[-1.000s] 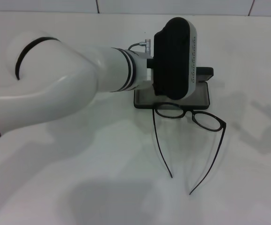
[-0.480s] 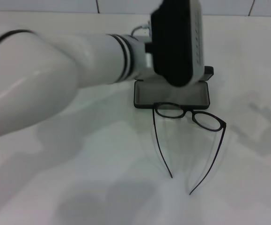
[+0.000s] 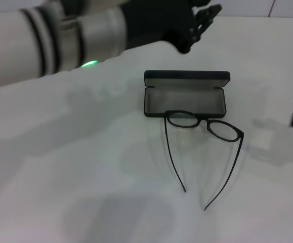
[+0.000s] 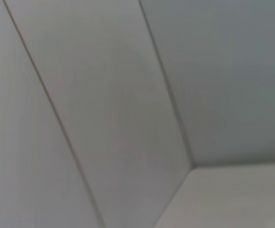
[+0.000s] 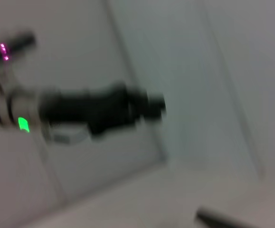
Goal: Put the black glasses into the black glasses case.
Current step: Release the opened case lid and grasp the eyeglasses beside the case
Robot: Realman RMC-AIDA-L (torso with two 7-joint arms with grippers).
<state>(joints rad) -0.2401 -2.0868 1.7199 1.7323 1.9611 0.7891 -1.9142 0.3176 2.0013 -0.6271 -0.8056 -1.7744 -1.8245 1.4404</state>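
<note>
While head view shows black glasses [image 3: 205, 125] beside black glasses case [image 3: 185, 95], left gripper [image 3: 199, 23] jaws unreadable.

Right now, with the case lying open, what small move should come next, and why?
Probably bring the left gripper down toward the black glasses. It hovers above and behind the open black glasses case, while the glasses lie unfolded on the table in front of it, one lens over its front edge, ungrasped.
</note>
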